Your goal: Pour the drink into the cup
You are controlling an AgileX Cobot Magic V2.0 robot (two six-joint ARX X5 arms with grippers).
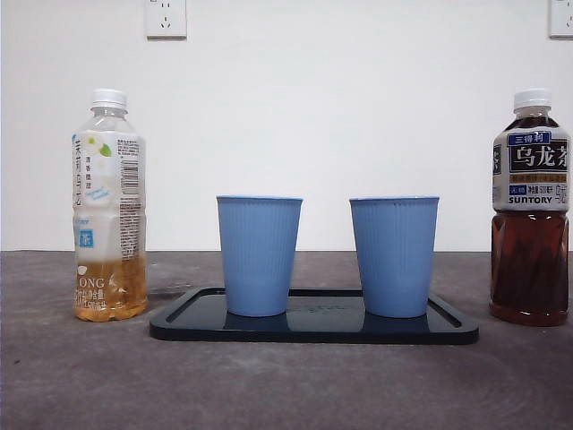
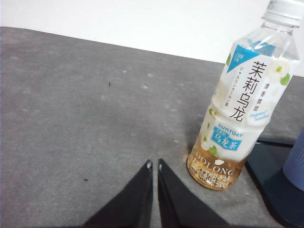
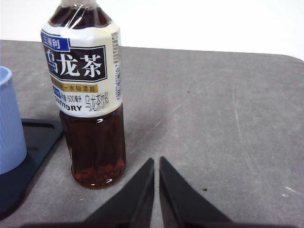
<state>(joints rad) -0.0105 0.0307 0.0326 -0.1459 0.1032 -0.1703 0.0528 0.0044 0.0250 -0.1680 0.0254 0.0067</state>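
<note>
Left gripper (image 2: pixel 153 165): jaws drawn almost together with only a thin slit between them, holding nothing; it is held level well above the table, back from the jasmine oolong bottle and not touching it.
Right gripper (image 3: pixel 156 161): likewise pinched nearly closed and empty; it is held well above the table, back from the dark oolong bottle, apart from it.
Table (image 1: pixel 286 385): grey, mottled surface; the near strip before the tray carries nothing.
Tray (image 1: pixel 313 333): black, shallow, lying flat at the middle; it probably serves to catch spills, which is why both cups stand inside it.
Left cup (image 1: pixel 259 255): blue, ribbed, upright on the tray, mouth open upward; whether anything is in it cannot be told from this level view.
Right cup (image 1: pixel 394 255): same make, upright, well apart from its twin; contents also hidden.
Jasmine oolong bottle (image 1: pixel 109 206): upright outside the tray's one end, white cap on, only a low band of pale tea left; it stands within reach of the left arm.
Dark oolong bottle (image 1: pixel 531 208): upright outside the opposite end, cap on, much fuller with brown tea; it stands on the right arm's side.
Obstacles: both caps appear still fitted, so pouring is likely blocked until one comes off; the jaws would have to spread before gripping either bottle.
Wall (image 1: pixel 286 116): white, with power sockets (image 1: pixel 166 18) high up; nothing else behind.
</note>
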